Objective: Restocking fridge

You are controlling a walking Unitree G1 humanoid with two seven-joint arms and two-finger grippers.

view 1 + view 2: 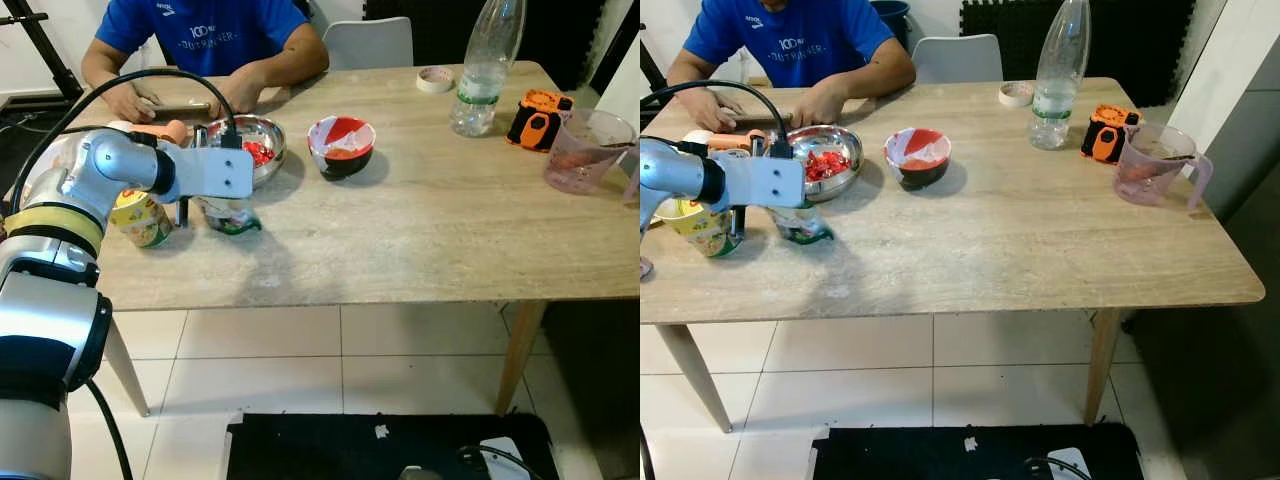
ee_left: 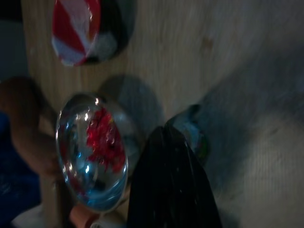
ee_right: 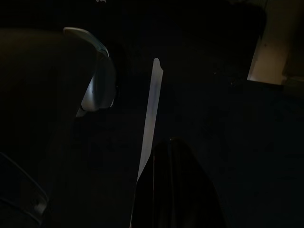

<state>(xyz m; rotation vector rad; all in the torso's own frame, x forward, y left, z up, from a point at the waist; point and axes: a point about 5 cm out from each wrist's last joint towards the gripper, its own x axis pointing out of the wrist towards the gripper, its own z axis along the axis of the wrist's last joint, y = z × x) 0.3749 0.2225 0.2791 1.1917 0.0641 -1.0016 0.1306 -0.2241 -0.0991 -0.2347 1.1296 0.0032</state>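
Beside the steel bowl [image 1: 252, 146], left gripper [image 1: 208, 213] sits over a green packet [image 1: 232, 221], can't tell finger gap. Sloppy pinch could bump the cup [image 1: 141, 218] or bowl.

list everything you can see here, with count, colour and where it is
table: 1, light wood, across the middle
steel bowl: 1, silver with red pieces inside, table's left part
small bowl: 1, red and white with dark outside, right of the steel bowl
cup: 1, yellow printed, near left edge
green packet: 1, by the left hand
plastic bottle: 1, clear, far side
tape roll: 1, pale, left of the bottle
orange and black tool: 1, right of the bottle
pitcher: 1, pinkish clear, right end
chair: 1, white, behind the table
person: 1, blue shirt, seated opposite
left hand: over the table between cup and packet
right hand: dark, arm idle
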